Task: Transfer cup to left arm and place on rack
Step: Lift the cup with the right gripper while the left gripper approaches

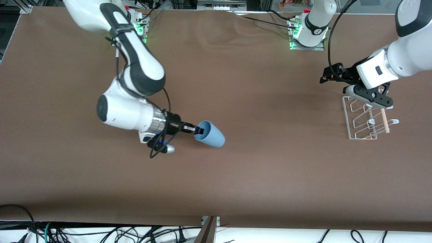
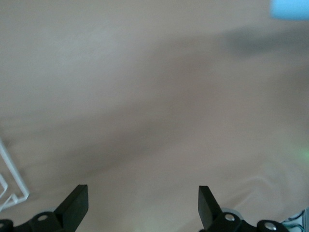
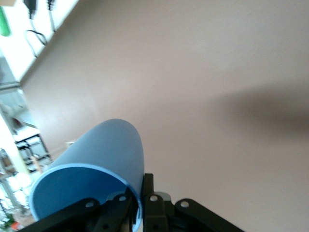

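Observation:
The light-blue cup (image 1: 212,135) lies on its side in my right gripper (image 1: 199,129), near the middle of the table and well above it. The gripper is shut on the cup's rim, one finger inside and one outside, as the right wrist view shows for the cup (image 3: 99,162) and the gripper (image 3: 140,195). My left gripper (image 1: 324,75) is open and empty, up in the air beside the white wire rack (image 1: 357,118) at the left arm's end of the table. The left wrist view shows its spread fingers (image 2: 77,205), a rack corner (image 2: 9,181) and the cup's edge (image 2: 289,8).
A light wooden dowel (image 1: 384,118) lies across the rack's prongs. Brown cloth covers the table (image 1: 270,175). Both arm bases stand along the edge farthest from the front camera. Cables hang below the near edge.

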Robot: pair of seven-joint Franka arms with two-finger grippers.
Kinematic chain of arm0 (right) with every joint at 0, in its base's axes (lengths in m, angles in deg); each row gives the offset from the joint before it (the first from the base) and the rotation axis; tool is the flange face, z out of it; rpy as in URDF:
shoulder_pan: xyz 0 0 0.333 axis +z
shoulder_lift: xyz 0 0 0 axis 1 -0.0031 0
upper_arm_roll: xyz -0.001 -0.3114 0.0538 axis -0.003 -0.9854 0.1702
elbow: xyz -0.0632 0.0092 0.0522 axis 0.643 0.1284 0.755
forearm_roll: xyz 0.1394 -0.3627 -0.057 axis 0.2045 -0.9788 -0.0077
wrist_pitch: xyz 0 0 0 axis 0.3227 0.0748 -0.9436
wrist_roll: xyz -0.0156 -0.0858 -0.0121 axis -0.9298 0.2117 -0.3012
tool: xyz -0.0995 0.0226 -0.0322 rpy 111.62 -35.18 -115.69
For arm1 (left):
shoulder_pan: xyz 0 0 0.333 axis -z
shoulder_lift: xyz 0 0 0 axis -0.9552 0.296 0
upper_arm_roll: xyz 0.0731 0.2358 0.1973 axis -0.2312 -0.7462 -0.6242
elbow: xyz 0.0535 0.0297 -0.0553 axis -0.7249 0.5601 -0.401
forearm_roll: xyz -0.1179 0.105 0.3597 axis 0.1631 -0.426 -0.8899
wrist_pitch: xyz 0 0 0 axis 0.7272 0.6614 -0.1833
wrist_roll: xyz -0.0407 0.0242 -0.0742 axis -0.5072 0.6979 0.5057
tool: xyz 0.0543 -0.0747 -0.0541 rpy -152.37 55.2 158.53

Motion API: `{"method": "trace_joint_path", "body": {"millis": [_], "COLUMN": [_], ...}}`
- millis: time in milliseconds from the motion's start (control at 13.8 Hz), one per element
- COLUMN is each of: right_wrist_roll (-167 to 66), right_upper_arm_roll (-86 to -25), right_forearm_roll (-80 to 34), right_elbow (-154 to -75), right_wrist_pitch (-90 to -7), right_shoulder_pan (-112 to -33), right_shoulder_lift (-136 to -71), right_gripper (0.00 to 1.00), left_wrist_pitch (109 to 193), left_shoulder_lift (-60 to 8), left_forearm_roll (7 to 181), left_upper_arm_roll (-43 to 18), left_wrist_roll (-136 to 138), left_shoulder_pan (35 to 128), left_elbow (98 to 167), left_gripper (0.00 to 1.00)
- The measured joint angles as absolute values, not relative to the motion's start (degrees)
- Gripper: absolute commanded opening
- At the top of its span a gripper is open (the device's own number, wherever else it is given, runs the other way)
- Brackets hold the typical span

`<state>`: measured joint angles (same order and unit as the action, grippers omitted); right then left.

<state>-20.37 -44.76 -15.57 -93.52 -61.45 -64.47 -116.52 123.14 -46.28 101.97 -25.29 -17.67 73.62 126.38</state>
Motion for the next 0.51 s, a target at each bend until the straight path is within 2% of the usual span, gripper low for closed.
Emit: {"method": "trace_joint_path", "body": {"millis": [218, 508], "right_wrist_roll": [-17.4, -11.2], "right_upper_arm_roll": [-44.5, -40.5], "right_forearm_roll": [-14.6, -14.3], "right_elbow": [-91.6, -88.6], "right_wrist_pitch": [-63.5, -63.9], "right_shoulder_pan": [-60.1, -59.3], "right_shoulder_lift": [-117.1, -117.8], "right_gripper": [0.00, 0.00], "left_wrist_pitch": [126.5, 131.0], "left_shoulder_lift": [-43.8, -41.4], "left_forearm_roll": [106.0, 110.6], "left_upper_arm_roll": [-24.6, -22.1], "left_wrist_roll": [-28.3, -42.0], "left_shoulder_pan": [73.7, 74.1], "left_elbow": [124.8, 124.6], "left_gripper": [1.00, 1.00]}}
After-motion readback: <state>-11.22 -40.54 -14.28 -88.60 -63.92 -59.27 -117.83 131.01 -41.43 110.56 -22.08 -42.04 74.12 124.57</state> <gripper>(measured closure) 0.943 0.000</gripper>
